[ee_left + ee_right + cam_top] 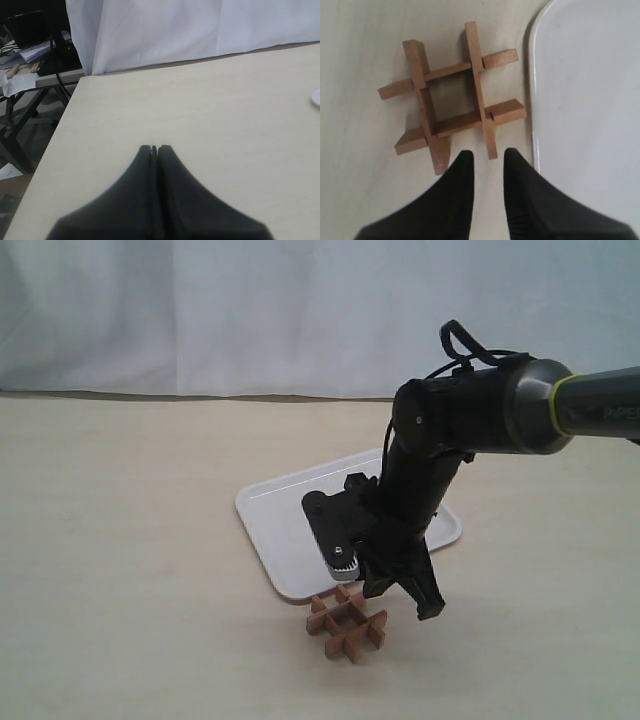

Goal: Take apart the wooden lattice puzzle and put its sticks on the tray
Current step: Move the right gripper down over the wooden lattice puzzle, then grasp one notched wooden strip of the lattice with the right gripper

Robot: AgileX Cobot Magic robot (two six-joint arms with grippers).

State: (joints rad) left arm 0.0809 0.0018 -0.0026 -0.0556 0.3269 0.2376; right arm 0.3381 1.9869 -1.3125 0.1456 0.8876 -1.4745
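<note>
While the small reddish-brown wooden lattice puzzle [347, 625] sat whole on the surface [120, 540] just beside the white rectangular plastic tray [275, 515], the right jaws hovered at its edge, slightly parted and empty. The left jaws were pressed together, holding nothing.

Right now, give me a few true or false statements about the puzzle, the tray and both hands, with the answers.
1. The wooden lattice puzzle is in one piece on the table, beside the tray. True.
2. One stick already lies on the tray. False: all four sticks are locked together in the puzzle.
3. The right hand is shut on the puzzle. False: it is open and holds nothing, with the puzzle close to its fingertips.
4. The left hand is shut and empty. True.
</note>
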